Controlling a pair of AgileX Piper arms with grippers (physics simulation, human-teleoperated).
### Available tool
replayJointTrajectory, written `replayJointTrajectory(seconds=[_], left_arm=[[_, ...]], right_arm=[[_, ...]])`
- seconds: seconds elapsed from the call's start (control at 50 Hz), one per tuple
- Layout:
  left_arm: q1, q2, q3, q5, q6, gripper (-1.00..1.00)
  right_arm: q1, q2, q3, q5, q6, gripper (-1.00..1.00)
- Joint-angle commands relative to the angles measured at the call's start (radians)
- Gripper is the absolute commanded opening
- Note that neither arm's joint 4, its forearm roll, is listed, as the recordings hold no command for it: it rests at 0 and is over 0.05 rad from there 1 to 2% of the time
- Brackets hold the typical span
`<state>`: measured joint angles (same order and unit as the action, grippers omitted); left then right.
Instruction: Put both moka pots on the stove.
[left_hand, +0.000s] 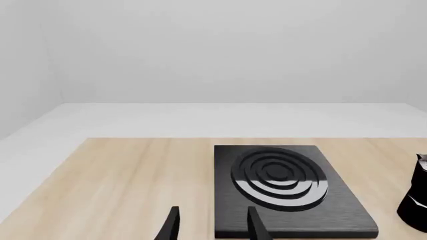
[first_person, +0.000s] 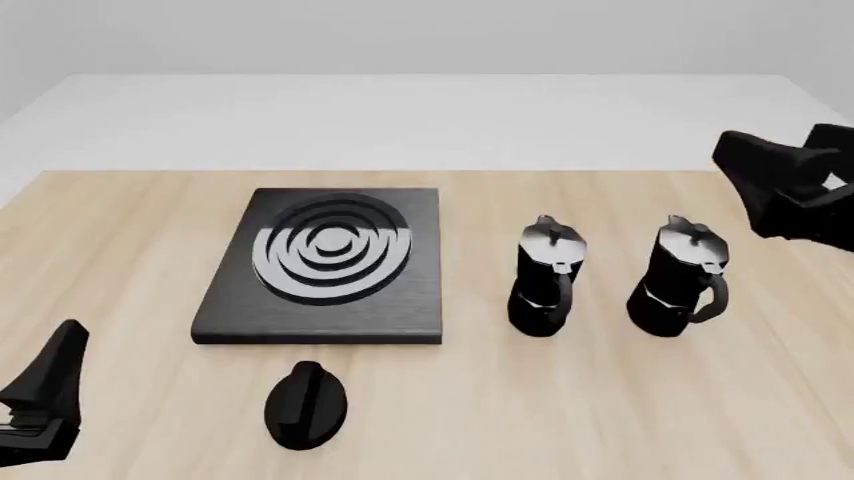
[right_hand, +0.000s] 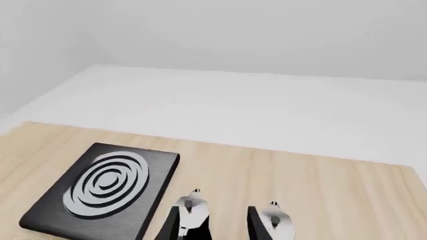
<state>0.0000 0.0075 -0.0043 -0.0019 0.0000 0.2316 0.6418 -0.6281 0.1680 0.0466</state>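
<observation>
Standing apart: moka pots (first_person: 547, 275) right of stove (first_person: 407, 300); wood gap between.

Simulated test scene, not a real room: flat shading, blank pale grey walls, plain white floor. Kitchen-themed props only: light wood bench (first_person: 601, 420), dark stove (first_person: 400, 300) slab with burner rings, two moka pots (first_person: 547, 280) (first_person: 683, 280) to its right, black oval knob (first_person: 306, 403) near side of the stove.

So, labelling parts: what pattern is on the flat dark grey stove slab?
Concentric silver-and-black rings on the stove, clearest in front view.
</observation>
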Motion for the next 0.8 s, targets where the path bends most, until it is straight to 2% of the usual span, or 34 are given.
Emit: replayJointTrajectory(seconds=[0.02, 0.08, 0.12, 0.14, 0.26, 0.28, 0.38, 0.46, 0.54, 0.58, 0.64, 0.66, 0.74, 0.8], left_arm=[[0.000, 0.000, 0.000, 0.000, 0.000, 1.00], [0.000, 0.000, 0.000, 0.000, 0.000, 1.00], [0.000, 0.000, 0.000, 0.000, 0.000, 1.00], [0.000, 0.000, 0.000, 0.000, 0.000, 1.00], [0.000, 0.000, 0.000, 0.000, 0.000, 1.00], [0.000, 0.000, 0.000, 0.000, 0.000, 1.00], [0.000, 0.000, 0.000, 0.000, 0.000, 1.00], [0.000, 0.000, 0.000, 0.000, 0.000, 1.00], [0.000, 0.000, 0.000, 0.000, 0.000, 1.00], [0.000, 0.000, 0.000, 0.000, 0.000, 1.00], [0.000, 0.000, 0.000, 0.000, 0.000, 1.00], [0.000, 0.000, 0.000, 0.000, 0.000, 1.00], [0.000, 0.000, 0.000, 0.000, 0.000, 1.00], [0.000, 0.000, 0.000, 0.000, 0.000, 1.00]], right_arm=[[0.031, 0.162, -0.094, 0.042, 0.091, 1.00], [0.065, 0.173, -0.104, 0.031, 0.076, 1.00], [0.121, 0.204, -0.116, 0.027, 0.097, 1.00], [0.108, 0.217, -0.116, 0.032, 0.125, 1.00], [0.096, 0.251, -0.115, 0.016, 0.110, 1.00], [0.104, 0.272, -0.121, 0.020, 0.130, 1.00], [0.085, 0.292, -0.125, 0.031, 0.140, 1.00], [0.117, 0.349, -0.112, 0.010, 0.233, 1.00], [0.088, 0.357, -0.100, 0.013, 0.214, 1.00], [0.092, 0.363, -0.094, 0.008, 0.215, 1.00], [0.053, 0.365, -0.073, 0.002, 0.224, 1.00], [0.065, 0.367, -0.073, -0.004, 0.208, 1.00], [0.051, 0.372, -0.062, -0.002, 0.204, 1.00], [0.051, 0.383, -0.059, -0.003, 0.217, 1.00]])
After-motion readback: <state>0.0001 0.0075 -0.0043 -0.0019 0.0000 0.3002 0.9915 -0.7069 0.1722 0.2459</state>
